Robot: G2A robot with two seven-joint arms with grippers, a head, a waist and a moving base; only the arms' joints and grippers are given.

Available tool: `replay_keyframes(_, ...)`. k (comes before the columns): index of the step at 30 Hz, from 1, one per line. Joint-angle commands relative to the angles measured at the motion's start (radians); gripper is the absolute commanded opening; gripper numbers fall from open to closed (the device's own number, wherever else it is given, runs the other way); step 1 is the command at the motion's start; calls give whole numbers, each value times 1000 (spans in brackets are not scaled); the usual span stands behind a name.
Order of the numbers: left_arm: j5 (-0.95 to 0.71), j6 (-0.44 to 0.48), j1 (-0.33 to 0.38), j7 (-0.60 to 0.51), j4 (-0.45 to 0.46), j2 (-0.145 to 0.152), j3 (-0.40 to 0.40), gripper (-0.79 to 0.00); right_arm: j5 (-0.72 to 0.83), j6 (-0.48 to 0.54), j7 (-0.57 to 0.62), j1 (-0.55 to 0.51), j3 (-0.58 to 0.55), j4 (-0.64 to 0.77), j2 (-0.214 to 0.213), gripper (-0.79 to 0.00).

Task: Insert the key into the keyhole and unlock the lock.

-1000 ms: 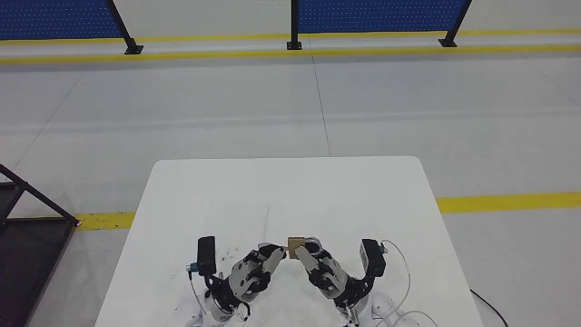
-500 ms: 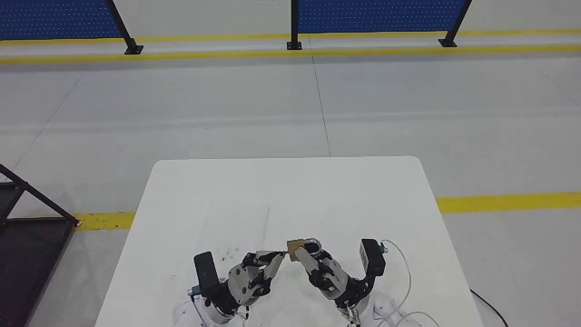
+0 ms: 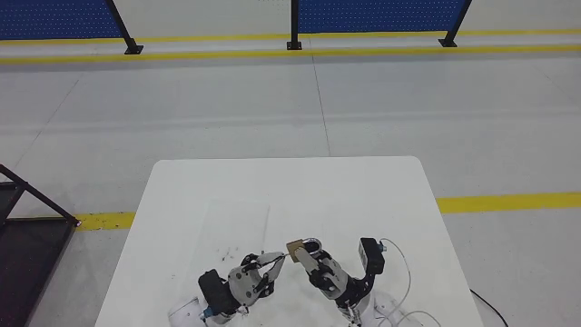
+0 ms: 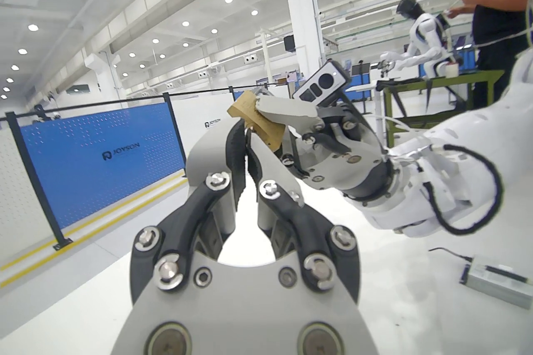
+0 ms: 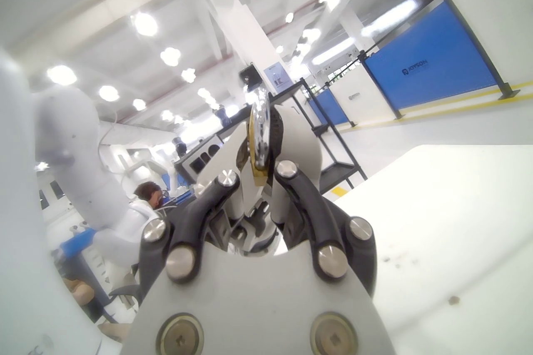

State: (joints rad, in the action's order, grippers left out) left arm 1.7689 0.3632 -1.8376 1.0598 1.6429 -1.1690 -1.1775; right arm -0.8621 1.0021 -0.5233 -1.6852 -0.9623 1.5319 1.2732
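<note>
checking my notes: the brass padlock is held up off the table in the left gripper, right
No: the brass padlock is held up off the table in the right gripper. The left wrist view shows the other arm clamping it, while the left gripper pinches the key.

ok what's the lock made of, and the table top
Lock: body probably brass, dull yellow-gold. Shackle: likely polished steel, silvery with bright reflections. Table: smooth matt white top, perhaps laminate or painted board.
</note>
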Motion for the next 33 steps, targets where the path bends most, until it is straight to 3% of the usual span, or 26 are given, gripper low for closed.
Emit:
replay_keyframes(1, 38, -76, 3, 16, -4, 0, 3, -785, 7, 3, 6, -1, -1, 1, -1, -785)
replay_keyframes(10, 169, -334, 29, 50, -32, -1, 16, -785, 25, 5, 25, -5, -8, 8, -3, -785)
replay_keyframes(17, 160, -362, 38, 77, -38, 0, 33, -785, 39, 2, 31, -5, -11, 11, -3, -785)
replay_keyframes(18, 149, -355, 38, 80, -38, 0, 34, -748, 40, 3, 33, -5, -12, 11, -3, -785)
replay_keyframes(19, 140, -350, 37, 81, -38, 1, 34, -570, 42, 1, 33, -5, -13, 10, -3, -785)
replay_keyframes(20, 122, -334, 34, 81, -37, 1, 37, -154, 42, -6, 30, -5, -17, 11, -3, -785)
replay_keyframes(21, 105, -314, 32, 83, -33, 2, 38, 0, 39, -12, 26, -6, -20, 14, -3, -785)
replay_keyframes(26, 8, -170, 7, 63, -11, 12, 21, 0, 39, -36, 17, -2, -33, 6, -2, -785)
replay_keyframes(29, -106, -2, -36, 6, 16, 26, -21, 0, 50, -83, 41, 16, -30, -22, 1, -785)
replay_keyframes(33, -289, 226, -125, -158, 65, 57, -167, 0, 141, -197, 236, 113, 33, -119, 18, -785)
